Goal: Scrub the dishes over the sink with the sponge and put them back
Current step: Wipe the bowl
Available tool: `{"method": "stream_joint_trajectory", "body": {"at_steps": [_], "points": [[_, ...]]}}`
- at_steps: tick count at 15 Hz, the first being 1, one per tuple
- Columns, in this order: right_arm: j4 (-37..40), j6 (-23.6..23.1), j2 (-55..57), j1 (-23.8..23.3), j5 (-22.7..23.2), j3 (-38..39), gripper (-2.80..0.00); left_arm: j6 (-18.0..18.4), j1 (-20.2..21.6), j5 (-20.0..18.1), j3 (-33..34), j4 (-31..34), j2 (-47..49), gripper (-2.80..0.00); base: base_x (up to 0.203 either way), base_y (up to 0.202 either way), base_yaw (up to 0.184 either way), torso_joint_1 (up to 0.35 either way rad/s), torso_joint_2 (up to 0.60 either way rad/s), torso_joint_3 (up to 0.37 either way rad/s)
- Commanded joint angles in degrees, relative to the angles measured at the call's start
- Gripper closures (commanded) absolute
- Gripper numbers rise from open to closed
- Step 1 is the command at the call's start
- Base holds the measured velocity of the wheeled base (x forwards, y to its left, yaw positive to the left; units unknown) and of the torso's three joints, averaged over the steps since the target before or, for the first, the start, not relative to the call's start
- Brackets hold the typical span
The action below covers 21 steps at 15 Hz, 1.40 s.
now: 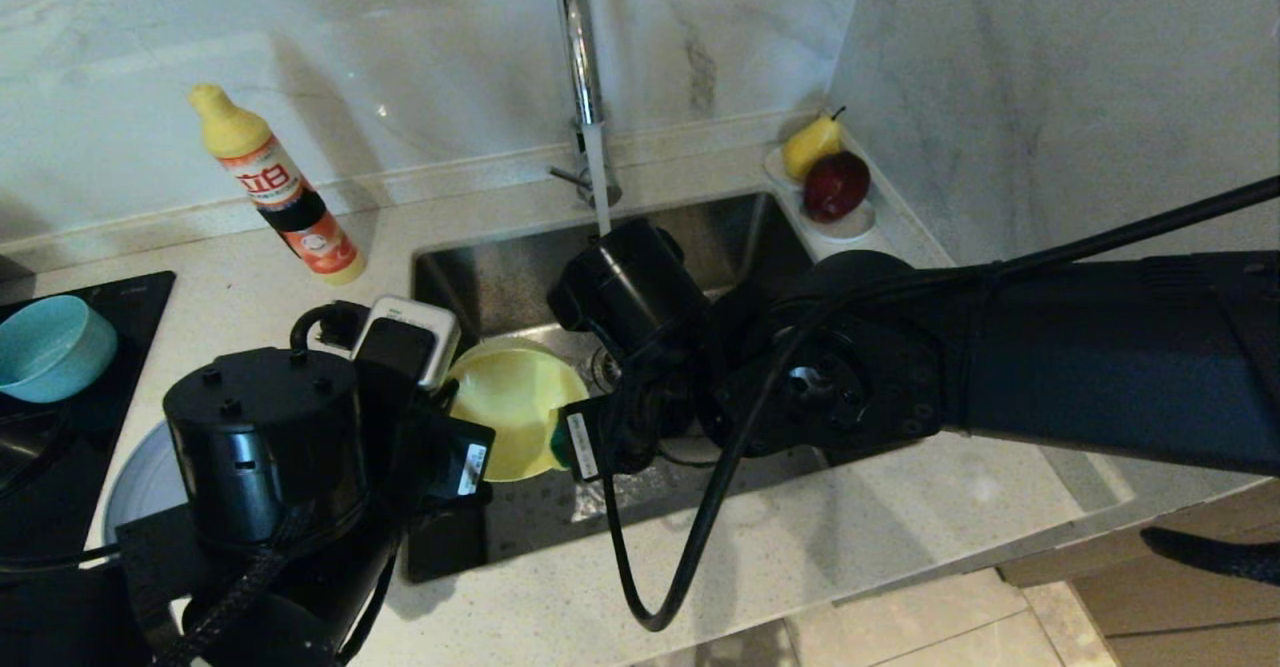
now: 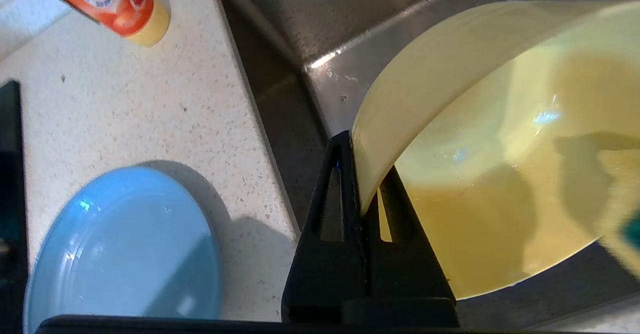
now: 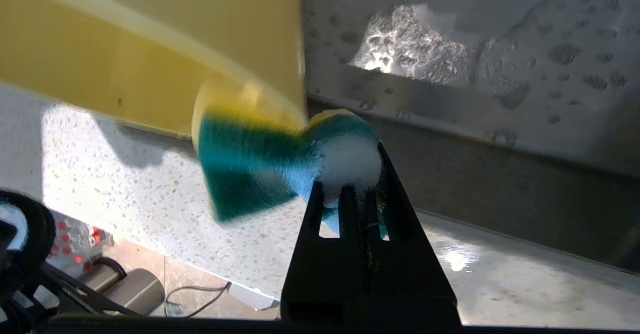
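A yellow bowl [image 1: 515, 412] hangs tilted over the sink [image 1: 500, 277], near its left side. My left gripper [image 1: 448, 399] is shut on the bowl's left rim; the left wrist view shows one finger inside and one outside the rim [image 2: 361, 174] of the yellow bowl [image 2: 500, 148]. My right gripper [image 1: 590, 437] is shut on the sponge [image 1: 557, 452], which is against the bowl's right edge. In the right wrist view the yellow-and-green sponge [image 3: 250, 163] is squeezed, with white foam [image 3: 347, 163] at the fingertips. The teal bowl [image 1: 50, 347] and the grey-blue plate [image 1: 130, 487] stand on the left.
Water runs from the chrome tap [image 1: 580, 67] into the sink behind my right wrist. A detergent bottle [image 1: 280, 187] stands on the counter at the back left. A white saucer with fruit [image 1: 825, 182] sits in the back right corner. A black hob [image 1: 120, 297] lies under the teal bowl.
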Motion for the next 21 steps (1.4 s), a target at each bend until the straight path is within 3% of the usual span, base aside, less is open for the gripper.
{"method": "stream_joint_trajectory", "body": {"at_steps": [1, 12, 17, 21], "points": [[-0.32, 0.12, -1.36, -0.17, -0.05, 0.01, 0.0, 0.69, -1.26, 0.26, 1.61, -2.1, 0.6, 0.0, 0.0, 0.0, 0.0, 0.0, 0.0, 0.0], [5.19, 2.84, -7.88, 0.53, 0.21, 1.15, 0.0, 0.6, -0.2, 5.0, -0.06, -4.55, 2.5, 0.0, 0.0, 0.0, 0.0, 0.0, 0.0, 0.0], [8.22, 3.69, -6.26, 3.46, 0.38, 0.59, 0.0, 1.27, 0.95, 5.63, -1.83, -4.71, 3.64, 0.0, 0.0, 0.0, 0.0, 0.0, 0.0, 0.0], [7.97, 4.93, -4.63, 4.98, 0.08, 0.01, 0.0, 3.29, 0.86, 5.63, -0.9, -9.82, 6.07, 0.0, 0.0, 0.0, 0.0, 0.0, 0.0, 0.0]]}}
